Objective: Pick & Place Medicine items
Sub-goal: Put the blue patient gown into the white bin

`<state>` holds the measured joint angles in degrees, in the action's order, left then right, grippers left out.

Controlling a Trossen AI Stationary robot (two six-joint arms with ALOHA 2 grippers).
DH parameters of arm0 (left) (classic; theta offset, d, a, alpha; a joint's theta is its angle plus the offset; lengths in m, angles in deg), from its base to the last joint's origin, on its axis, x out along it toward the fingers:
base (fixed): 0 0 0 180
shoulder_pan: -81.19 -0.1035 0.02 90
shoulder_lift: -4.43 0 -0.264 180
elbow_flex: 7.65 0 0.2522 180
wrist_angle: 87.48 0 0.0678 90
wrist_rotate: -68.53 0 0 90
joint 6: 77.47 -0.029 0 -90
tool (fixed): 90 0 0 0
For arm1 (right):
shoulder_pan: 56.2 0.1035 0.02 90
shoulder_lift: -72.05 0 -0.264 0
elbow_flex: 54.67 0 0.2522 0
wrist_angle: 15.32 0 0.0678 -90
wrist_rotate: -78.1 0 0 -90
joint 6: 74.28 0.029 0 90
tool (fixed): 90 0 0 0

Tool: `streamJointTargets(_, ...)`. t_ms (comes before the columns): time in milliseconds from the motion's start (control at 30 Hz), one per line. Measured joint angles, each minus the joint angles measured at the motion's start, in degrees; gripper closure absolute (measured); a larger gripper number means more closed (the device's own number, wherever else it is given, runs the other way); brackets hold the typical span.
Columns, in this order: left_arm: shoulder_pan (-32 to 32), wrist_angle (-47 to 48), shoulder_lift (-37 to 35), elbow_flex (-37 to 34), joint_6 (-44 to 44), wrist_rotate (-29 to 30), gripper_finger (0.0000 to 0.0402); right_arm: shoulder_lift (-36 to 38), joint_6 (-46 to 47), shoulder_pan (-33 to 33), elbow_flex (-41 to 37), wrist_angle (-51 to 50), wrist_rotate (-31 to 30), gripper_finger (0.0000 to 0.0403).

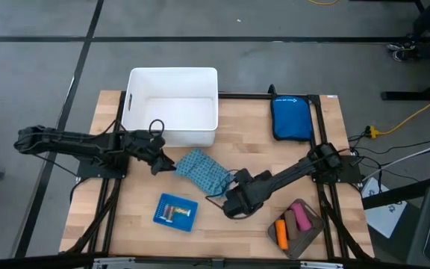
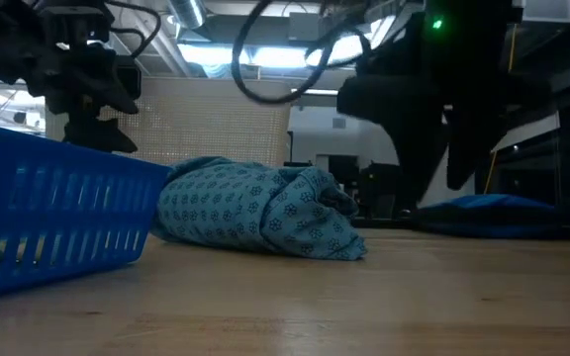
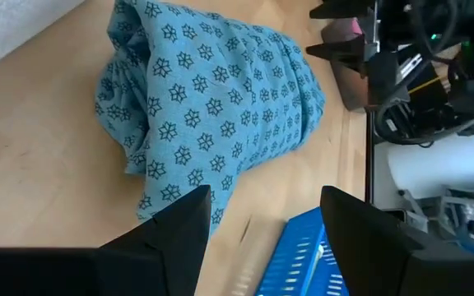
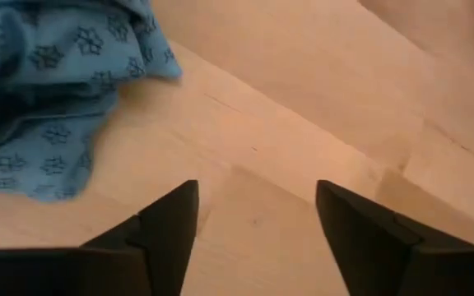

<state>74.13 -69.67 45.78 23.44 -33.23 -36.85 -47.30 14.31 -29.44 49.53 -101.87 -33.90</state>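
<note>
Right gripper point(image 1: 234, 207) hangs low over bare wood near the middle of the table's front half, its fingers spread apart with nothing between them; the right wrist view shows only planks in the gap and the patterned blue cloth point(image 4: 48, 90) off to one side. The medicine items sit in a dark tray point(image 1: 298, 240) at the table's front right corner: a pink oblong block point(image 1: 301, 218) and an orange tube point(image 1: 281, 232) lie side by side there, long axes running roughly front to back. They lie well apart from this gripper, toward the right edge and a little nearer the front. The right arm is much the closer one, and it stretches from its mount at the right edge diagonally inward, so reaching the tray would likely mean drawing back toward its own base. A small blue basket point(image 1: 176, 210) with tiny pieces rests near the front edge, just left of the gripper.

Left gripper point(image 1: 164, 162) hovers beside the cloth's left end, fingers apart and empty, arm reaching in from the left edge, in front of a white bin point(image 1: 172, 104).
</note>
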Motion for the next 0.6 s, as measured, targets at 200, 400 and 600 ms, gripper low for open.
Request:
streamJointTargets(200,-1.7,0.5,0.0,0.0,-3.2,-0.7,0.0175,1.0,7.1,3.5,0.0,3.5,-7.9,0.0127)
streamJointTargets(400,-2.5,0.4,1.1,0.0,-3.7,-1.0,0.0173,2.3,17.6,7.7,0.0,7.3,-17.0,0.0126)
streamJointTargets(600,-2.4,0.2,6.5,0.0,-3.3,-2.6,0.0161,2.4,24.8,9.8,-4.3,19.3,-23.4,0.0126)
